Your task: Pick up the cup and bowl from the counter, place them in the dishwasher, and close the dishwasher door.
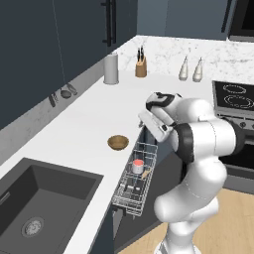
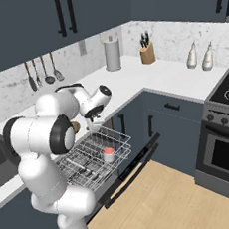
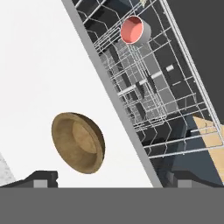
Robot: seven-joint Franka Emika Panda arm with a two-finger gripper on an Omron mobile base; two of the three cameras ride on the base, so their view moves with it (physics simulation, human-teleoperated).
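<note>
Left base view: the cup already stands in the dishwasher rack, so the bowl near the table front edge comes next. Right base view: the arm bends low over that edge. Hand view: the gripper hovers wide and empty off to the side of the bowl; it must descend.
</note>
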